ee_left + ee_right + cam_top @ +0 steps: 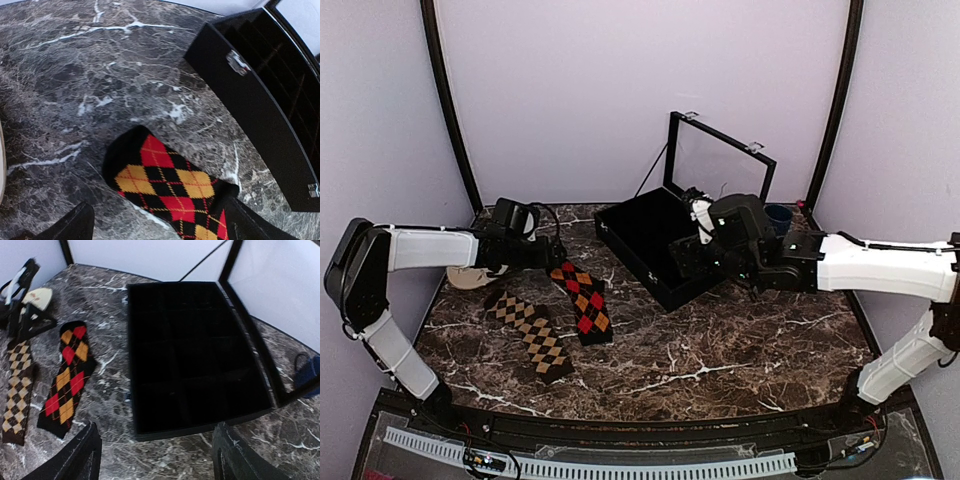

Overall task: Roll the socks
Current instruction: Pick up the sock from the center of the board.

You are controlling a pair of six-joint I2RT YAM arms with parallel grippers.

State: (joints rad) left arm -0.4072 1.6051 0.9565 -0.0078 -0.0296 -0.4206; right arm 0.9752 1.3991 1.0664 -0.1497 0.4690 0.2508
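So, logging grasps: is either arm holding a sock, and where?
Nothing is held: the left gripper and right gripper both have open jaws.

the white-shelled, black-jointed left arm (420,248) reaches in level from its side, its black two-finger left gripper (548,262) held low, jaws spread wide (fingertips (75,225) at the wrist view's bottom corners). the matching right arm (880,268) stretches across, its black right gripper (157,455) raised, jaws wide apart, holding nothing.
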